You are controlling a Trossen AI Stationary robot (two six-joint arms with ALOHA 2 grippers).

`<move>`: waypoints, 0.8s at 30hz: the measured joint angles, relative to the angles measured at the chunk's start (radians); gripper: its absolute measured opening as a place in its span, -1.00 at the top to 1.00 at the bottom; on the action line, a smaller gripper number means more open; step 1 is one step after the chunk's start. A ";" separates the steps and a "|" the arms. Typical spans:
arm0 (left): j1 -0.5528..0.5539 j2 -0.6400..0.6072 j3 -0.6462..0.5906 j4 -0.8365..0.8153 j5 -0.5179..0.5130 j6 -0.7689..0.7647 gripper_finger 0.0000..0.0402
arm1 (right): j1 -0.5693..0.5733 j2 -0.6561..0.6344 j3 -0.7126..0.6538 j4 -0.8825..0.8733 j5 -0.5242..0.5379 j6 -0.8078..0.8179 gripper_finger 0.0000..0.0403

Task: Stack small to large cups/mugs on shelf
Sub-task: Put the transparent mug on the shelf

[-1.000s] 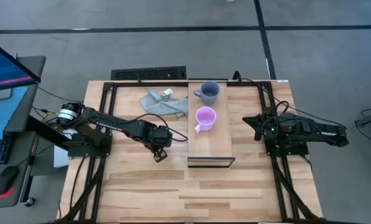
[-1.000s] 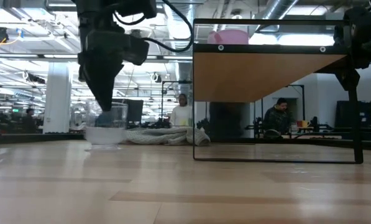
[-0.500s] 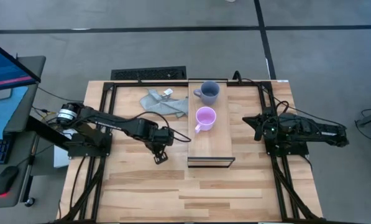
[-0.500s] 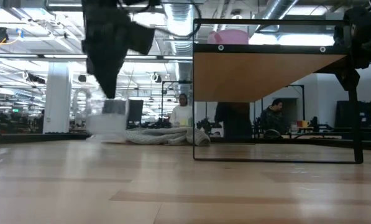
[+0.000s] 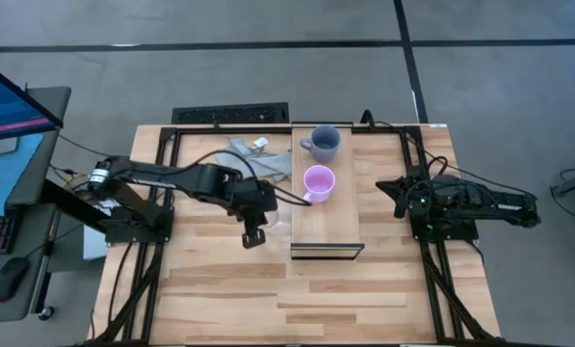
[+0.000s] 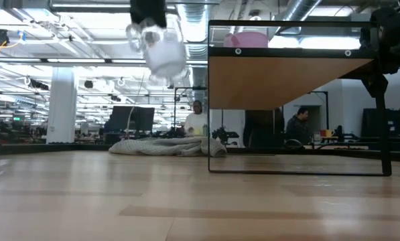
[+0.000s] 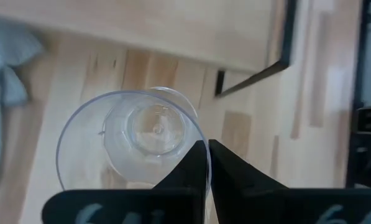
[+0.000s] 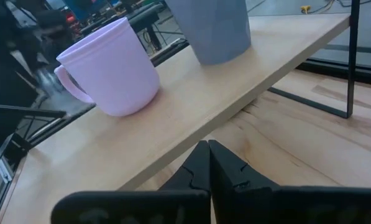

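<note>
My left gripper (image 5: 258,214) is shut on the small clear glass cup (image 7: 130,144), held high above the table just left of the shelf (image 5: 327,222); the low view shows the cup (image 6: 158,48) at about the shelf's top height. The pink-purple mug (image 5: 318,183) and the blue-grey mug (image 5: 324,143) stand upright on the shelf's plank, the blue-grey one farther back. My right gripper (image 5: 397,198) is shut and empty, right of the shelf; its wrist view shows both mugs (image 8: 114,74). My left gripper pinches the glass cup's wall at the rim (image 7: 196,138) between its two fingers, one finger inside the cup and one outside. The fingers come from above, pointing down. The cup hangs below them, lifted clear of the table, mouth up and a little tilted.
A crumpled grey cloth (image 5: 260,156) lies on the table at the far side, left of the shelf. The shelf's dark metal frame (image 6: 380,100) stands on thin legs. Bare slatted tabletop (image 5: 268,299) lies toward the near edge.
My left gripper has risen from the table with the glass cup and gone toward the shelf. The cup, which stood on the tabletop a second ago, is now lifted clear to about the shelf's top height.
</note>
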 joint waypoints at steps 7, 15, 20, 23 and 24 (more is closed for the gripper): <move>-0.024 0.001 0.142 -0.056 0.000 0.019 1.00 | 0.000 0.000 0.000 -0.006 0.000 0.000 0.93; -0.058 0.008 0.219 -0.058 -0.004 0.003 1.00 | 0.000 0.000 0.000 -0.007 0.000 0.000 0.92; -0.061 0.120 0.362 -0.154 -0.034 0.037 1.00 | 0.000 0.000 0.000 -0.007 -0.001 0.000 0.93; -0.050 0.225 0.510 -0.283 -0.060 0.069 1.00 | 0.000 0.000 0.000 -0.007 -0.002 0.000 0.92; -0.050 0.260 0.567 -0.305 -0.061 0.078 1.00 | 0.000 0.000 0.000 -0.007 -0.003 0.000 0.92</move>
